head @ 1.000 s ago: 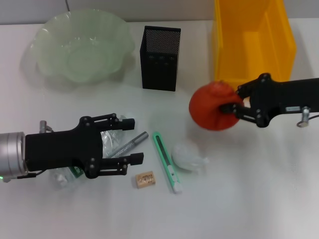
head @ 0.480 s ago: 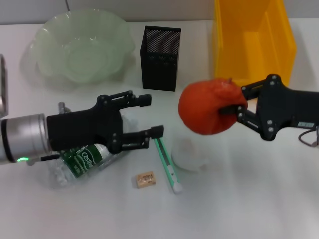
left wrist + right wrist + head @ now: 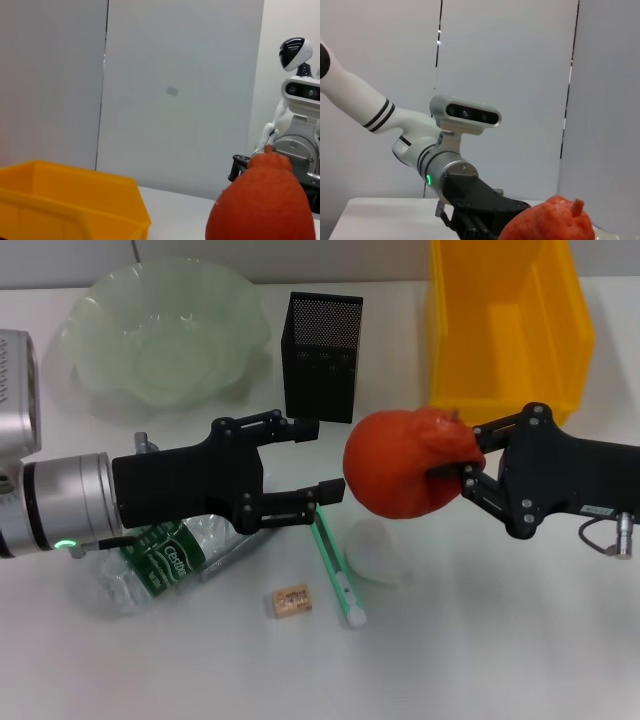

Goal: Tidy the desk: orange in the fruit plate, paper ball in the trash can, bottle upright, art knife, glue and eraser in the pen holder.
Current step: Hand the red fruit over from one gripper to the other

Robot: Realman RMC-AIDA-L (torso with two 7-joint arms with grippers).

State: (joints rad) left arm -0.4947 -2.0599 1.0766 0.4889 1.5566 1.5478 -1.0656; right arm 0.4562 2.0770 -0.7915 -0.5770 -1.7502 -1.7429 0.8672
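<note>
My right gripper (image 3: 468, 462) is shut on the orange (image 3: 408, 462) and holds it in the air above the middle of the desk. The orange also shows in the left wrist view (image 3: 262, 205) and the right wrist view (image 3: 550, 222). My left gripper (image 3: 320, 460) is open and empty, raised just left of the orange, its fingers pointing at it. The plastic bottle (image 3: 160, 558) lies on its side under the left arm. The green art knife (image 3: 335, 565), the eraser (image 3: 291, 600) and the white paper ball (image 3: 378, 552) lie on the desk. The glue is mostly hidden under the left gripper.
The pale green fruit plate (image 3: 165, 335) stands at the back left. The black mesh pen holder (image 3: 322, 355) stands at the back middle. The yellow bin (image 3: 510, 320) stands at the back right and shows in the left wrist view (image 3: 65, 210).
My left gripper has risen off the bottle and moved right toward the orange. My right gripper has carried the orange left and a little higher.
</note>
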